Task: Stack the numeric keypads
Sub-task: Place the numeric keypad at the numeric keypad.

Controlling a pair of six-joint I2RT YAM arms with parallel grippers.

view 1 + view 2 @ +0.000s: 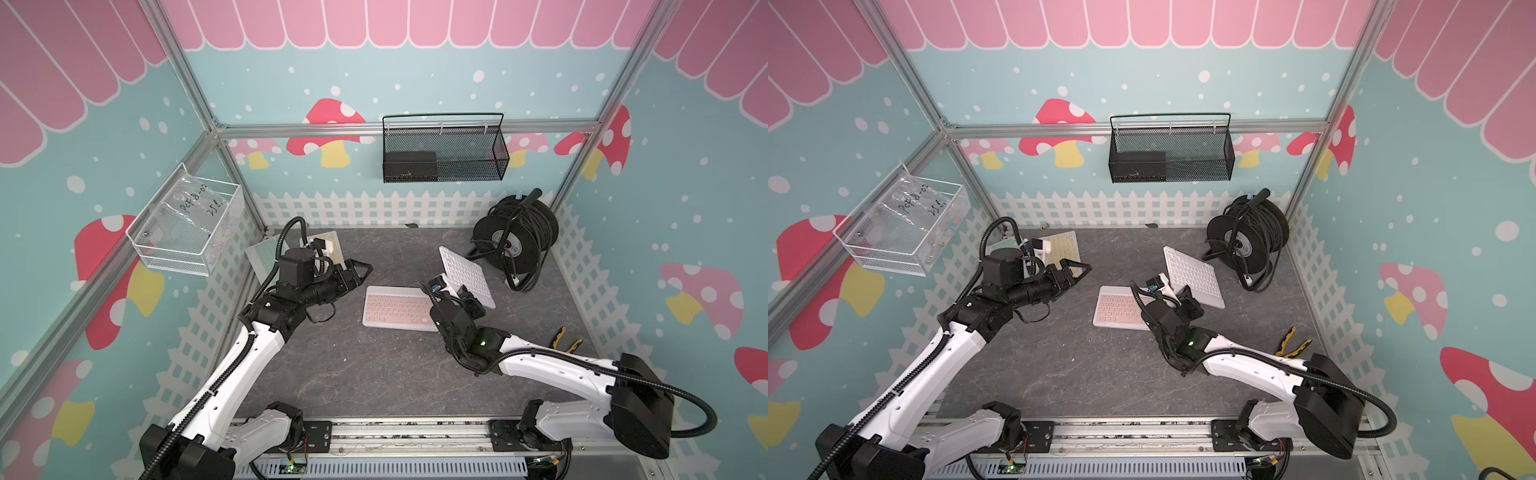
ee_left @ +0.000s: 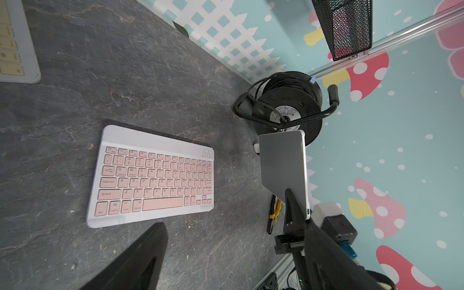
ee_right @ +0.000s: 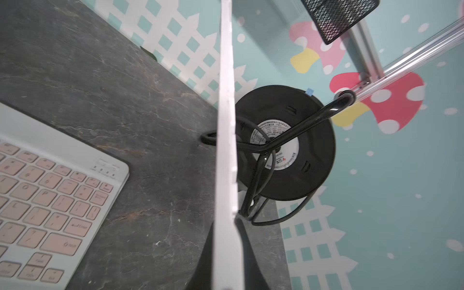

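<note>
White keypad point(image 1: 467, 272) tight in right tool point(image 1: 464, 292)

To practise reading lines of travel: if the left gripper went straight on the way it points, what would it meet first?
Probably the white keypad held tilted in the right gripper; the left gripper points across bare table just behind the pink keypad. Height is unclear, so it might pass under.

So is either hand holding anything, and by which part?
Yes. The right hand pinches the white keyboard at the edge of its nearer end, tilted above the table. The left hand is open and empty.
</note>
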